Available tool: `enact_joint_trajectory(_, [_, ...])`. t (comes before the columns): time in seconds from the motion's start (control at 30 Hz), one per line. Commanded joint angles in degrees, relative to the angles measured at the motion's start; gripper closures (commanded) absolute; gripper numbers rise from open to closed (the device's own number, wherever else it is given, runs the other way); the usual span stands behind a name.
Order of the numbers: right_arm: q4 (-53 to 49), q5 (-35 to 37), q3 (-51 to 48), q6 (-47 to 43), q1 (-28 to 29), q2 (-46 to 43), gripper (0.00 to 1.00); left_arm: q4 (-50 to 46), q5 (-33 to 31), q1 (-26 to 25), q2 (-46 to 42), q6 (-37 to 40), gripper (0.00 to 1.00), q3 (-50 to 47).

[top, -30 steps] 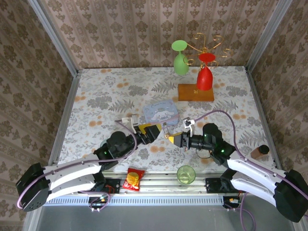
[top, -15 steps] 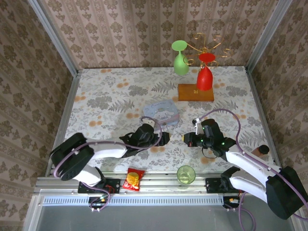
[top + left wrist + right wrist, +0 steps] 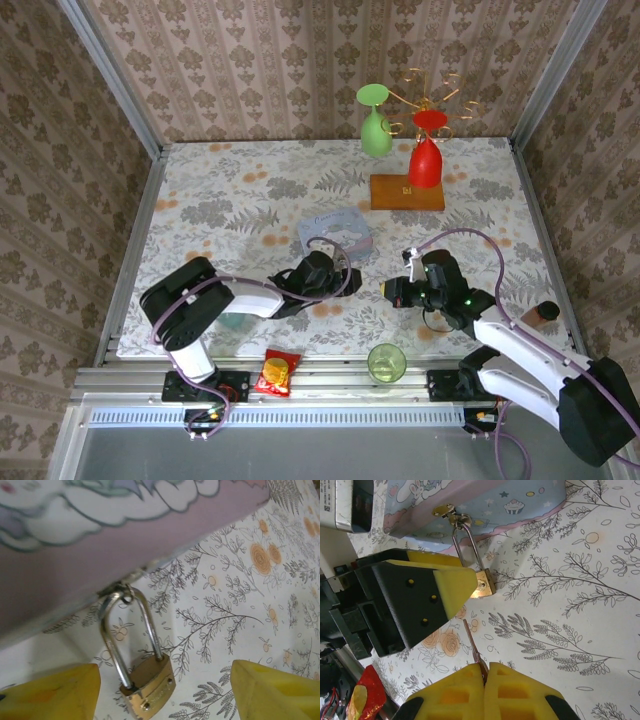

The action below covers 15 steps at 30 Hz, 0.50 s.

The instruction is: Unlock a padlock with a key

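Observation:
The small brass padlock lies on the floral tablecloth, its silvery shackle hooked through the hasp of the pale blue cartoon tin. My left gripper is open, with one yellow finger on either side of the padlock and touching nothing. In the right wrist view the padlock peeks out beside a left finger. My right gripper is shut on a thin key. The key's blade points toward the padlock and ends a short way from it. In the top view the right gripper sits just right of the left gripper.
A green wine glass and a red one hang by a gold rack on a wooden base at the back. A green cup and a red snack packet sit on the near rail. A brown bottle stands at the right edge.
Both arms have come down from higher up toward the table. The left gripper has settled in front of the tin around the padlock, and the right gripper has shifted a little to the right.

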Motion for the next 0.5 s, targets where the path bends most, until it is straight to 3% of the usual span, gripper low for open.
enact_joint_trajectory(0.0, [-0.95, 1.53, -1.10, -0.91, -0.24, -0.67, 1.00, 0.27, -1.39, -1.58, 1.95, -0.22, 0.31, 1.97])
enact_joint_trajectory(0.17, [-0.11, 1.28, -1.56, -0.60, -0.23, -0.21, 1.00, 6.05, -1.52, -1.60, 5.42, -1.94, 0.41, 0.35])
enact_joint_trajectory(0.47, [1.11, 1.29, -2.40, 0.23, -0.24, 0.19, 1.00, 8.40, -2.68, -1.91, 7.02, -3.26, 0.59, -0.75])
